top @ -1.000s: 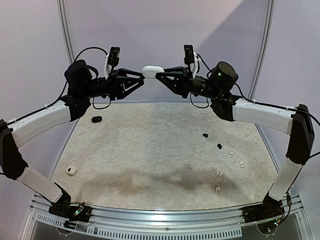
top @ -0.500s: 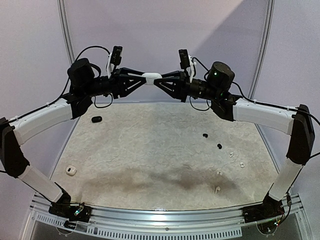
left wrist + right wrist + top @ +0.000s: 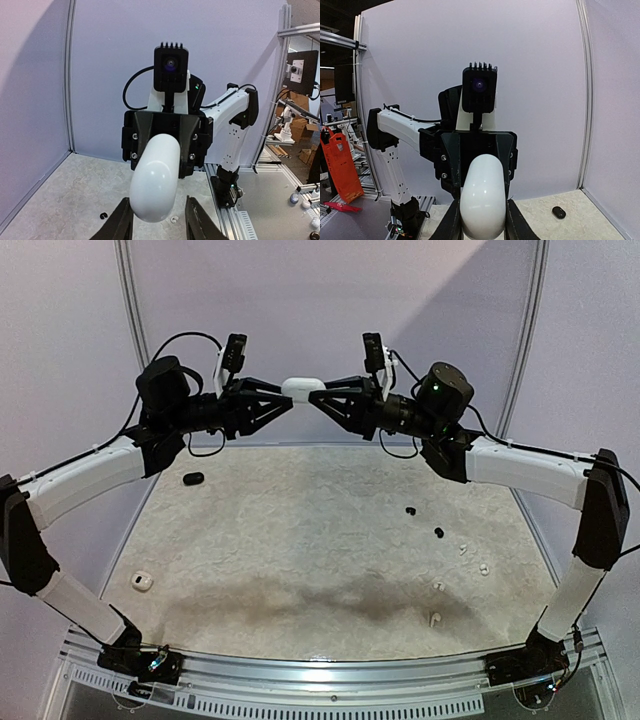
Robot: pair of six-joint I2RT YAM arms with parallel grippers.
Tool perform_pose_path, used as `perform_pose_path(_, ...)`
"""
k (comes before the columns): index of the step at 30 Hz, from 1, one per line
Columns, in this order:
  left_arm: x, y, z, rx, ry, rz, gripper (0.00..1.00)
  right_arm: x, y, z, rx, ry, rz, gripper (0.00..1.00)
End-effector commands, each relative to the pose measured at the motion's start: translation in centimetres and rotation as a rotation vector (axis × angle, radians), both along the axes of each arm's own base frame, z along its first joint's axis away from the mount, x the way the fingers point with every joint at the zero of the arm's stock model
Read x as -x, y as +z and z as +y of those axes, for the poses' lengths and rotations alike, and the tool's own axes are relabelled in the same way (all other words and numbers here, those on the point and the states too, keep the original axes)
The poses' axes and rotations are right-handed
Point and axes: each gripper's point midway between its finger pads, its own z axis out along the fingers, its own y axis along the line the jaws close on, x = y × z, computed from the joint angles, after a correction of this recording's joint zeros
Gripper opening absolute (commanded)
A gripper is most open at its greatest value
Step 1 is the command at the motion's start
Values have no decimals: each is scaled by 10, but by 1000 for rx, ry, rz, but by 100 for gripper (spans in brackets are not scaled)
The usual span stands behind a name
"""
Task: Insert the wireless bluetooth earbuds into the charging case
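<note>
High above the table's far edge hangs a white pebble-shaped charging case (image 3: pixel 303 388), closed. My right gripper (image 3: pixel 317 392) is shut on its right end, fingers tight against its sides (image 3: pixel 481 205). My left gripper (image 3: pixel 289 393) is open around the case's other end (image 3: pixel 154 185), with gaps on both sides. Two black earbuds (image 3: pixel 410 510) (image 3: pixel 438 533) and several white earbuds (image 3: pixel 463 549) (image 3: pixel 483 568) (image 3: pixel 439 587) lie on the table at the right.
A small black case (image 3: pixel 193 478) lies at the far left of the table and shows in the right wrist view (image 3: pixel 558 212). A white case (image 3: pixel 141 582) sits near the front left. Lilac walls close in the back and sides.
My left gripper has partly closed around the case's free end. The right gripper has kept hold of the case, shifting it slightly.
</note>
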Motion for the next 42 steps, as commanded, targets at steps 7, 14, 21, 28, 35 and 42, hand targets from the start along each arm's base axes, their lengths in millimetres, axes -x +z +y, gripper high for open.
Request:
perform_pose_path(7,1,0,-3,-25,-17,-46,44,-6,-19,6,121,-34,22,0)
perform_pose_path(14,6,-37,-4,-217,-73,-62,41,0,-25,2,218,-78,-40,0)
perform_pose_path(21,12,-53,-1,-327,-88,-57,25,-1,-34,3,270,-94,-46,0)
perform_pose_path(28,22,-60,1,-354,-131,-67,0,-1,-30,2,271,-115,-88,0)
perform_pose_path(35,7,-31,10,-262,-40,-128,0,-15,-21,0,221,-182,-32,50)
perform_pose_path(42,-26,30,27,13,166,-77,0,-16,19,-15,-72,-212,3,75)
